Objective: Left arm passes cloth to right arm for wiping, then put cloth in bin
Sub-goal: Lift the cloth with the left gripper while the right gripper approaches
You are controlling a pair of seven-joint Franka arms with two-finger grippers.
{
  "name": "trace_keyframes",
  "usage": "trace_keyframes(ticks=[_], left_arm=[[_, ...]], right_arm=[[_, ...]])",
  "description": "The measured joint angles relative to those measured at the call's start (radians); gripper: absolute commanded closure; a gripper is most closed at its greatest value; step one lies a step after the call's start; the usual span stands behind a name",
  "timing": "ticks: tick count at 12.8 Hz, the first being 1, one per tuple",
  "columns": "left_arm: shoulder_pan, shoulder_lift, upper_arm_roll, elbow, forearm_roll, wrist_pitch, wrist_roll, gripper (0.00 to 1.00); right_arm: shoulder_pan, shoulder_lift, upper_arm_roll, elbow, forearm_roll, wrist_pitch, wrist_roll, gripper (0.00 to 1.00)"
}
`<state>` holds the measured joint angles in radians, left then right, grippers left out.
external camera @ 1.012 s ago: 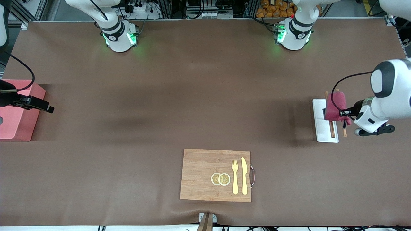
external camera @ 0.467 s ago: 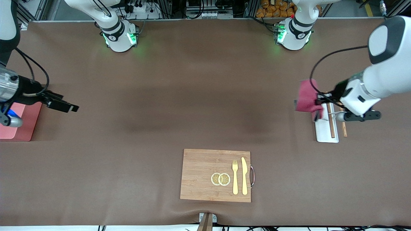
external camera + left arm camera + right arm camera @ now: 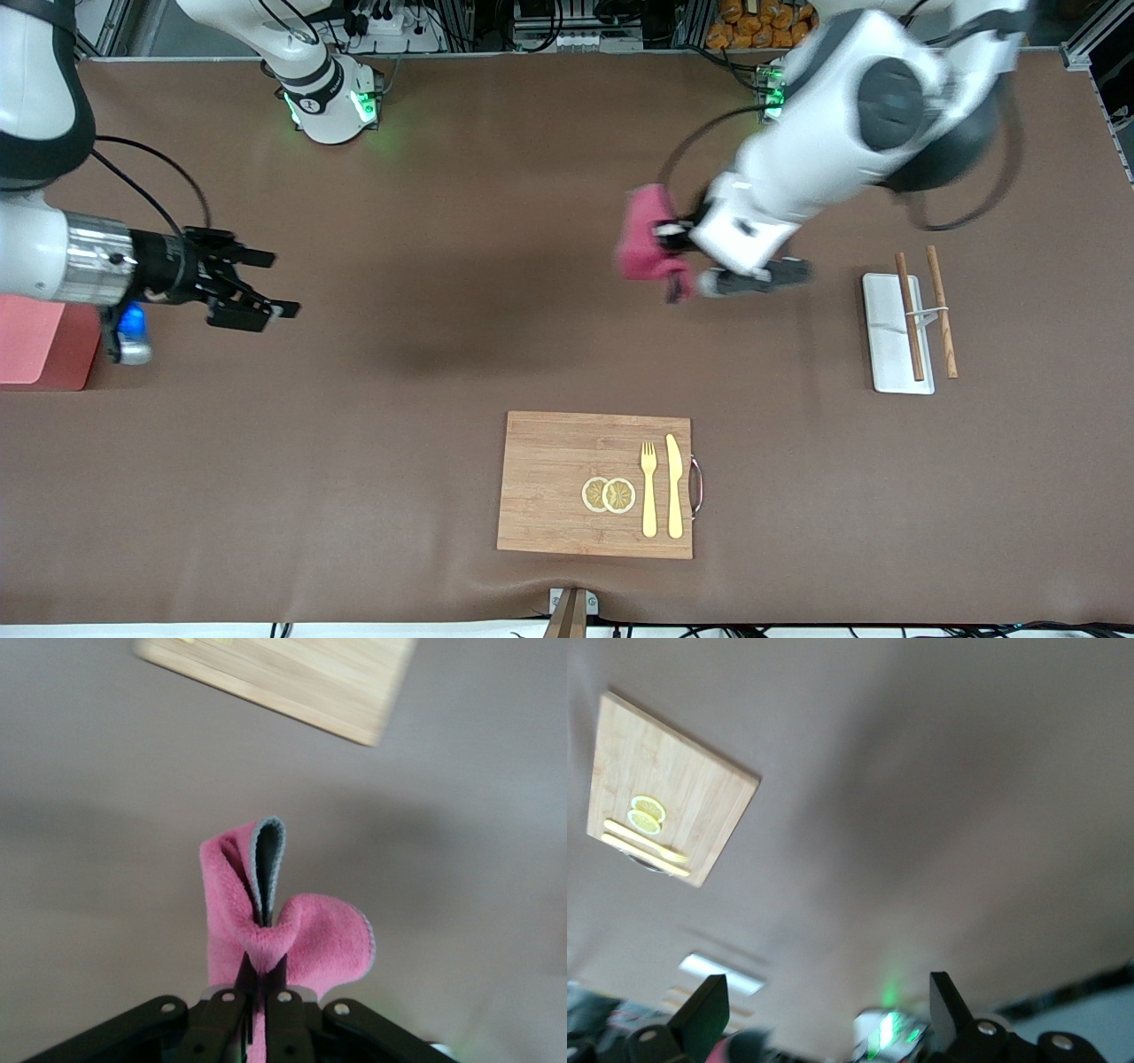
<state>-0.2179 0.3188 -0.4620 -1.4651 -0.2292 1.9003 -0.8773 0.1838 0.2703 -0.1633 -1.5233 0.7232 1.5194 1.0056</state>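
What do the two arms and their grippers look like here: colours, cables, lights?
Both arms have glossy white shells with dark joint caps, black cables looping alongside, and green lights on their bases. The left gripper and right gripper are black with two fingers; a blue-lit silver cylinder hangs at the right wrist.

The cloth (image 3: 310, 939) looks like soft, fuzzy fleece, matt magenta with a grey stitched edge. The wooden board (image 3: 567, 483) shows pale bamboo grain, smooth and satin, with a thin metal handle (image 3: 696, 486) at one end. Fork (image 3: 649, 487) and knife (image 3: 675, 486) have a yellow sheen. The table cover (image 3: 443, 354) is matt brown, slightly wrinkled. The white tray (image 3: 889, 337) looks smooth; its sticks (image 3: 910, 317) are brown wood. The bin (image 3: 35, 341) is matt pink plastic.
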Motion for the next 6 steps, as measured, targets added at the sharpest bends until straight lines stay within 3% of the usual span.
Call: trace_keyframes(ticks=[4, 6], left_arm=[[-0.189, 0.164, 0.003, 0.072, 0.0, 0.326, -0.284, 1.0], [-0.233, 0.225, 0.003, 0.081, 0.0, 0.461, -0.382, 1.0]], right_arm=[[0.049, 0.1, 0.001, -0.016, 0.197, 0.001, 0.157, 0.0], [0.055, 0.122, 0.001, -0.039, 0.239, 0.001, 0.162, 0.0]])
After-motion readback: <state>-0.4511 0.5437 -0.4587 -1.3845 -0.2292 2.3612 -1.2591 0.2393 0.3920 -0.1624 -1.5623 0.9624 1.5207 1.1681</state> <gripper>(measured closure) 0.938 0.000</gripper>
